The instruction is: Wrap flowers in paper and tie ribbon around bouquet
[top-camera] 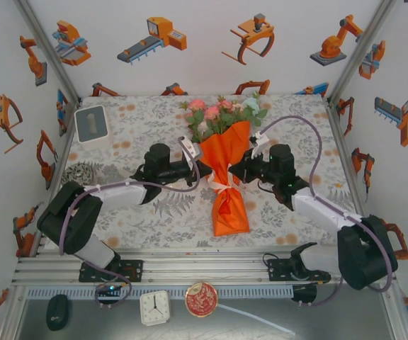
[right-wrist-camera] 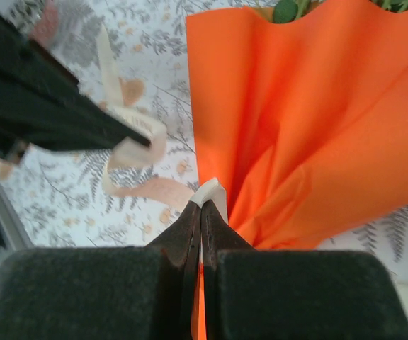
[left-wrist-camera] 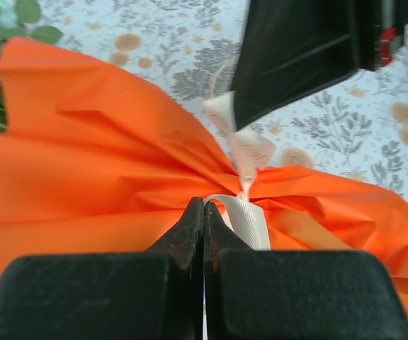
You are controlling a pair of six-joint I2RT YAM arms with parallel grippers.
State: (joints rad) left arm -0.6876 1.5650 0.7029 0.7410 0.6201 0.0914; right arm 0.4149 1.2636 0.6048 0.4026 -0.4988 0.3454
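The bouquet lies on the tablecloth: pink, white and pale blue flowers (top-camera: 220, 113) in a cone of orange paper (top-camera: 227, 159). The cream ribbon (top-camera: 222, 186) circles its narrow waist and is knotted there (left-wrist-camera: 245, 185). My left gripper (top-camera: 198, 168) is at the cone's left side. In the left wrist view its jaws (left-wrist-camera: 204, 204) are shut on a ribbon strand (left-wrist-camera: 250, 221). My right gripper (top-camera: 235, 170) is at the cone's right, jaws (right-wrist-camera: 202, 207) shut on another ribbon strand (right-wrist-camera: 212, 191). Each wrist view shows the other gripper's black fingers pinching ribbon over the cloth.
A white box (top-camera: 91, 124) stands at the back left and a small silvery object (top-camera: 82, 172) lies at the left edge. On the front shelf sit a black mouse (top-camera: 57, 312), a small clock (top-camera: 154, 307) and a round red tin (top-camera: 201, 299).
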